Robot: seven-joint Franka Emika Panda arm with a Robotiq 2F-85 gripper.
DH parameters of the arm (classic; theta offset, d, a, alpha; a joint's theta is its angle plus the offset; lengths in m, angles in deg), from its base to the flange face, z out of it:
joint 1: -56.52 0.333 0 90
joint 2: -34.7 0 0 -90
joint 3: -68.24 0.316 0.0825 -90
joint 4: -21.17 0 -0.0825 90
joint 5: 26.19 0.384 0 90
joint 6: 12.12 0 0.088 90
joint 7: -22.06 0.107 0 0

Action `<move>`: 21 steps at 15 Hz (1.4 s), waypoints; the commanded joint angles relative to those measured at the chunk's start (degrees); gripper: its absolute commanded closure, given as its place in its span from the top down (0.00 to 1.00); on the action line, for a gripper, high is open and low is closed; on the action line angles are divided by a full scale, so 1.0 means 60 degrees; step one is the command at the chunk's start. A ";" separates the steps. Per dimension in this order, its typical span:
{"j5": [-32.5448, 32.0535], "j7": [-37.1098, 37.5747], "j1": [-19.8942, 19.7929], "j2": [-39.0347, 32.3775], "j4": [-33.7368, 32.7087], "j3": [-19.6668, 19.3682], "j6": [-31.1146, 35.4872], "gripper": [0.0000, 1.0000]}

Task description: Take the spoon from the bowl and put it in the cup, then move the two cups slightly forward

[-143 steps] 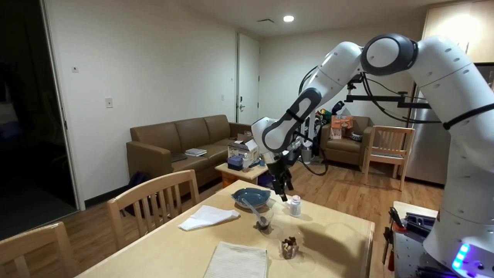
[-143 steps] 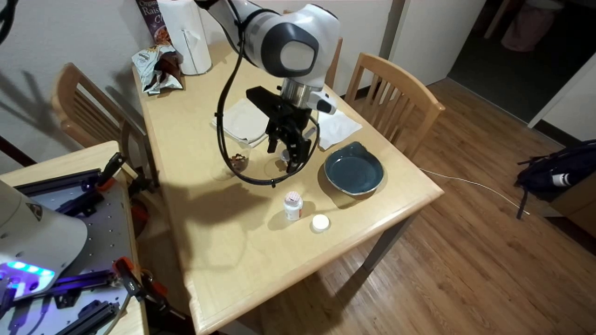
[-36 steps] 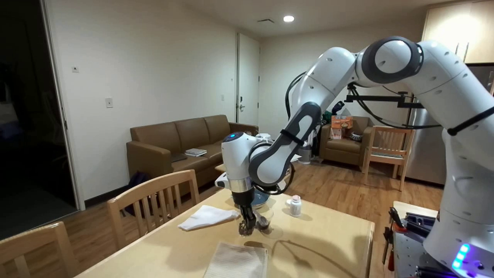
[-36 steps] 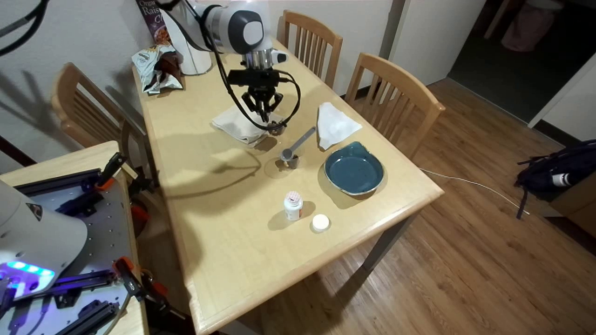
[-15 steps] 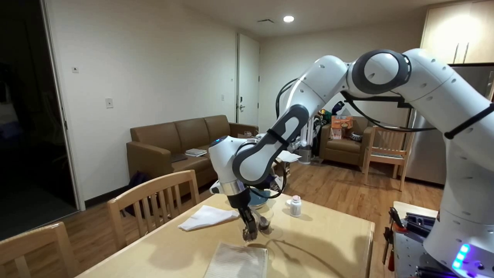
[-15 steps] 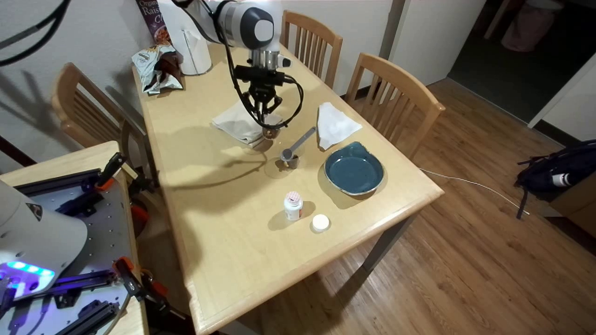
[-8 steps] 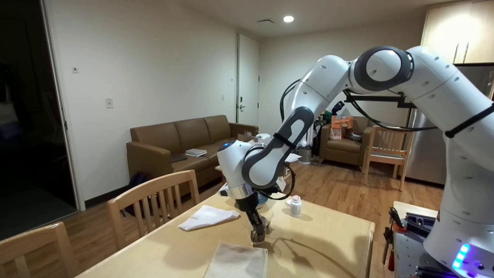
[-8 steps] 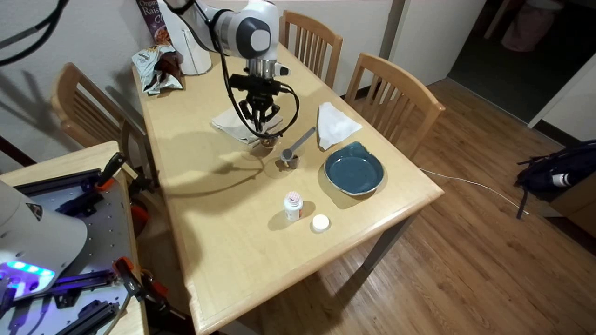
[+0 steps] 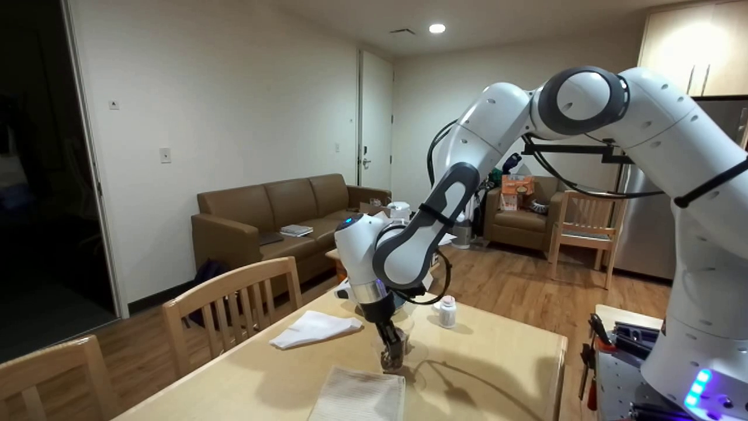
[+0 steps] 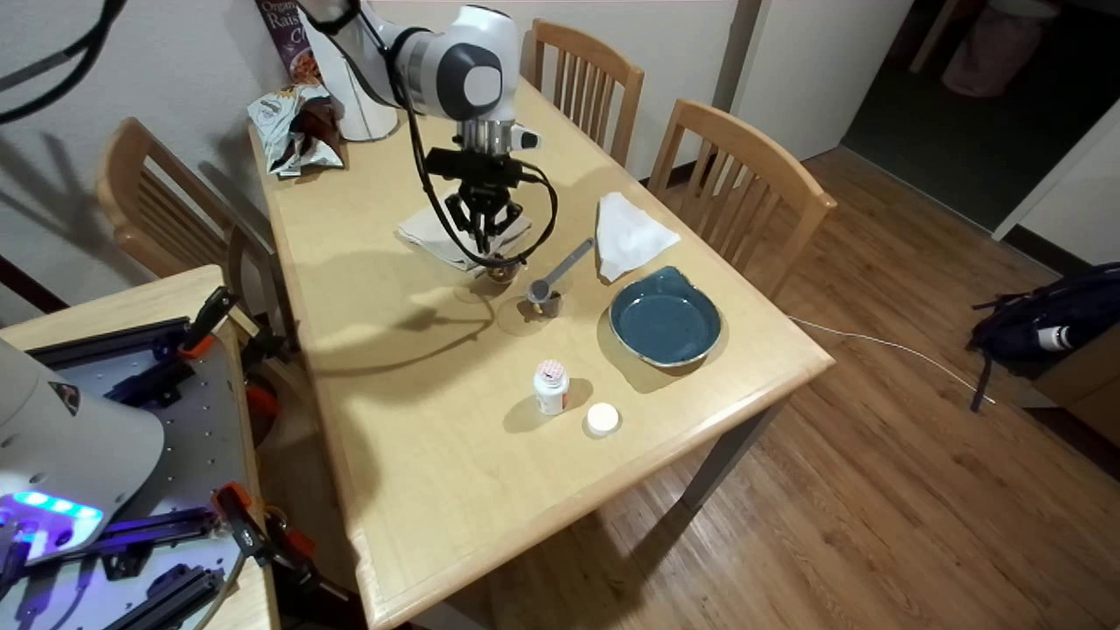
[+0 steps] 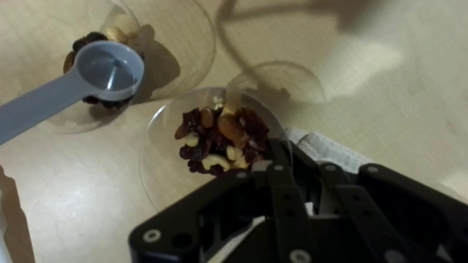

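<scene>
1. The end effector (image 11: 287, 148) has its jaws pinched nearly together on the wall of a clear cup (image 11: 162, 153), the rim running between them; nuts and dried fruit (image 11: 232, 128) lie in the cup's bottom.
2. Whether the clear cup touches the desk (image 10: 437, 455) beneath the end effector, I cannot tell.
3. Just beside the end effector stands the second cup (image 10: 549, 304), also holding nuts and fruit.
4. The grey spoon (image 11: 78, 84) leans in the second cup, scoop toward the end effector, handle slanting away from it.
5. Farther from the end effector, past the second cup, sits the blue bowl (image 10: 665, 319).
6. A folded cloth (image 9: 362, 394) lies near the end effector.
</scene>
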 commanded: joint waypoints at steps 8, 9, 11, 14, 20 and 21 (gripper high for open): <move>-0.0088 -0.1996 -0.0393 -0.1261 -0.1223 0.0543 0.0926 0.05; -0.0108 -0.1902 -0.0337 -0.1246 -0.1265 0.0484 0.0790 0.05; -0.0083 -0.1778 -0.0304 -0.1209 -0.1302 0.0451 0.0599 0.32; -0.0054 -0.1800 -0.0282 -0.1290 -0.1483 0.0475 0.0113 0.50; -0.0155 -0.1517 -0.0001 -0.1005 -0.1667 0.0462 -0.0601 0.88; -0.0159 -0.1527 0.0031 -0.0982 -0.1737 0.0480 -0.0680 0.94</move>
